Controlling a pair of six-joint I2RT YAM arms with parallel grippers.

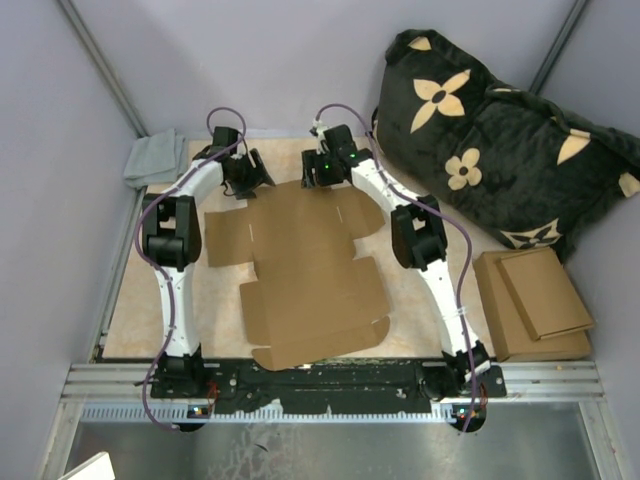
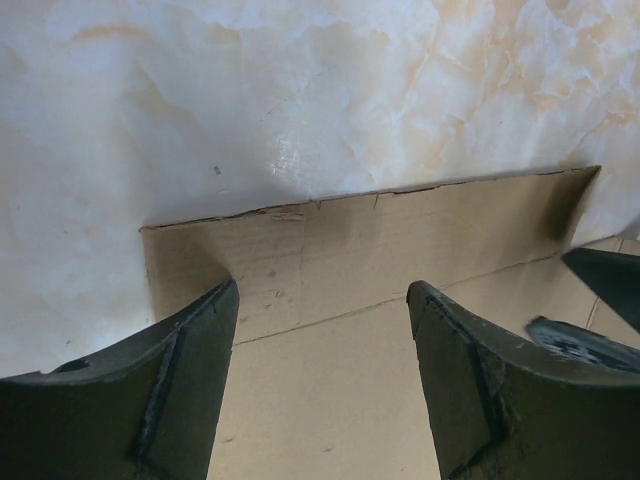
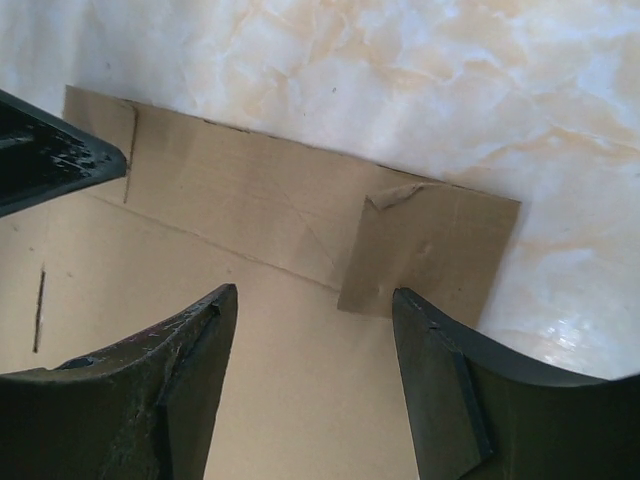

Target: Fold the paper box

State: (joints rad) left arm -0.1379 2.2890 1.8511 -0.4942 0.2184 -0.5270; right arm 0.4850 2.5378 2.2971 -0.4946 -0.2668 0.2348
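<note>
corrugated paper box [image 1: 310, 270] — flat (creased), marbled table [image 1: 135, 315]

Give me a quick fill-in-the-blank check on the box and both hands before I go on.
1. The box lies ___ on the table, not yet folded.
2. The left hand and right hand are both at its ___ edge.
3. Both hands are ___, holding nothing.
4. The cloth lies near the table's far ___ corner.
Missing words: flat; far; open; left.
</note>
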